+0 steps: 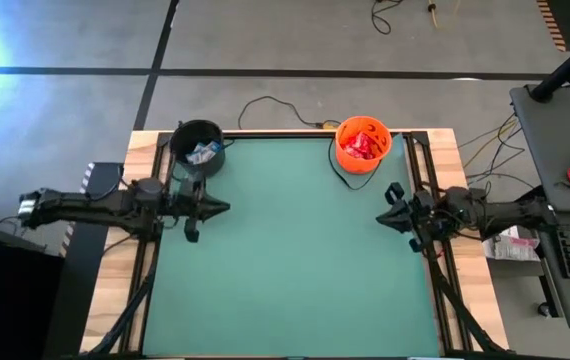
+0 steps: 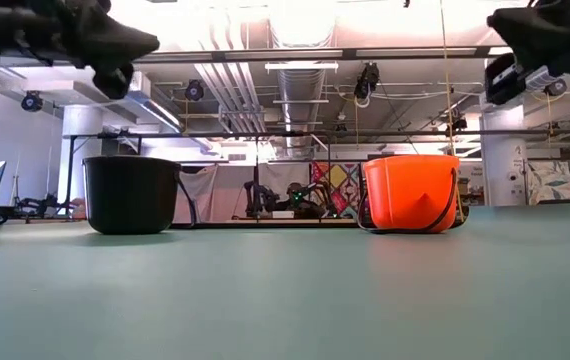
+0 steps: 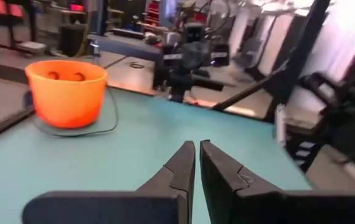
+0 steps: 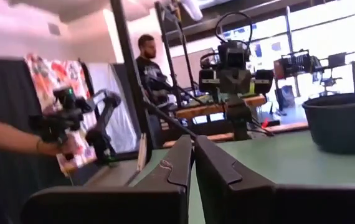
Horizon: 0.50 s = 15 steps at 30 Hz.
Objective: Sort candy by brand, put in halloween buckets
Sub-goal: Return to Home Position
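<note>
My left pincer [image 1: 220, 208] hangs above the left side of the worktop [image 1: 295, 270], fingers pressed together on nothing. My right pincer [image 1: 385, 214] mirrors it at the right side, likewise closed and empty, and the two point at each other across the green. The black bucket [image 1: 179, 136] sits at the far-left corner, just beyond my left pincer, with white candy [image 1: 202, 153] inside. The orange bucket [image 1: 360, 166] stands at the far edge nearer my right pincer, holding red candy [image 1: 363, 146]. Going to rest means drawing each arm outward, away from its bucket — the left has less room. From table height only the bucket walls show, so I cannot see whether a stray sweet is mixed in — from above, the sorting looks finished.
</note>
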Available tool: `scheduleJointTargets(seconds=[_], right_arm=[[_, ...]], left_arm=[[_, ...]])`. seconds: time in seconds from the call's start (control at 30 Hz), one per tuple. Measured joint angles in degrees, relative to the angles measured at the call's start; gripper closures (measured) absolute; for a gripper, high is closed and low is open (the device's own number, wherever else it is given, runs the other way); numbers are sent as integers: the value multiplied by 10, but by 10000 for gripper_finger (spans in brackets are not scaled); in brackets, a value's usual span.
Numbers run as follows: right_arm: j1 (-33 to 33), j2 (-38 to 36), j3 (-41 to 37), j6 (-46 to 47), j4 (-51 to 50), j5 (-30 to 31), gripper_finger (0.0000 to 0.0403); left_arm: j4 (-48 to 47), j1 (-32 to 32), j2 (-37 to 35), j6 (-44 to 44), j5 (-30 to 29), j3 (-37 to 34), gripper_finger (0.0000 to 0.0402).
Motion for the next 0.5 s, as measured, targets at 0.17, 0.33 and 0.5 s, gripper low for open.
scheduleJointTargets(seconds=[0.17, 0.33, 0.5], right_arm=[[2, -28, 0, -37, -4, 0, 390], [2, -77, -4, -52, -51, -34, 390], [2, -86, -4, -84, -68, -22, 390]], left_arm=[[-21, -69, -32, 31, -115, -23, 393], [-39, -61, -120, 15, -58, -56, 393], [-91, -59, -221, 12, -93, -81, 393]])
